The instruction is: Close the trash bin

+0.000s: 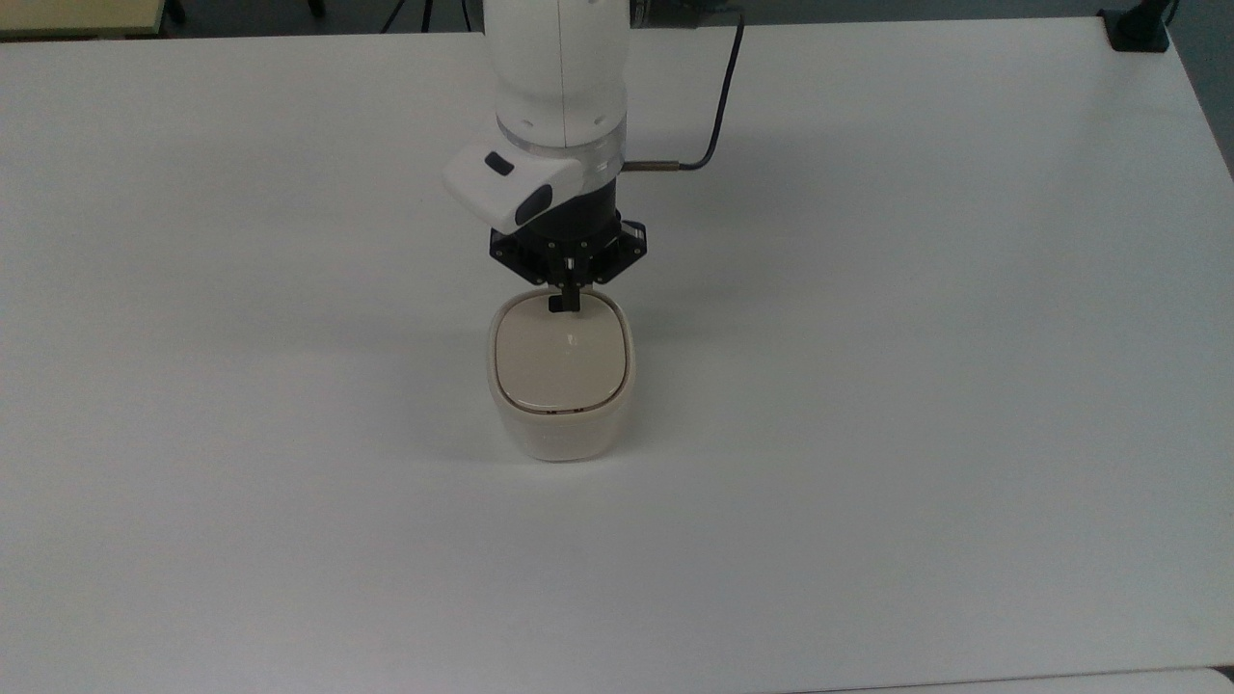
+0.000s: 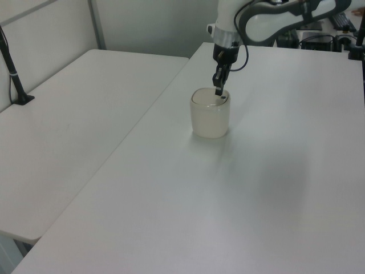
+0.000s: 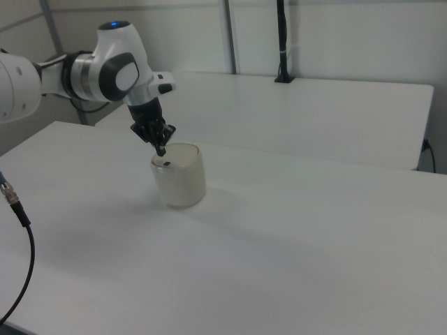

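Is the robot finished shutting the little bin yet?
Almost, it looks like. Done: the beige lid lies flat inside the rim of the trash bin. In hand: nothing; the gripper hangs with its fingers together above the lid's far edge in the top view, apparently clear of it in the left view. Left: probably just moving the arm away.

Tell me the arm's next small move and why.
Probably lift straight up and clear. The lid lies flat inside the bin rim, so it looks closed, and the end effector, fingers together, sits just above the lid's far edge in the top view.
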Controlling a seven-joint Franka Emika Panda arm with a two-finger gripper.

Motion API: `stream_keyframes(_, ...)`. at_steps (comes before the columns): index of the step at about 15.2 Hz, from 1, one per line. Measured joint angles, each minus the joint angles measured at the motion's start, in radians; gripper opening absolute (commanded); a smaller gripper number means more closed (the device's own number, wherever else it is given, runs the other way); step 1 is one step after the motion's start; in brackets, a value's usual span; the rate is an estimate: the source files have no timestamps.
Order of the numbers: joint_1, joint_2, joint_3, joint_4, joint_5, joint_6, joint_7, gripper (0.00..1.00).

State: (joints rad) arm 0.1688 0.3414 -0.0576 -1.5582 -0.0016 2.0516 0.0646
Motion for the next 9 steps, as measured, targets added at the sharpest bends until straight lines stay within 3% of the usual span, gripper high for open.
stream_keyframes(3,-0.012,-0.095,-0.002,0.005,-0.010,-0.173,0.000,0.00)
stream_keyframes(6,-0.017,-0.207,-0.004,-0.014,-0.078,-0.305,0.054,0.03)
stream_keyframes(7,-0.018,-0.233,-0.004,-0.030,-0.094,-0.314,0.079,0.07)
stream_keyframes(9,-0.022,-0.282,-0.004,-0.068,-0.113,-0.315,0.107,0.27)
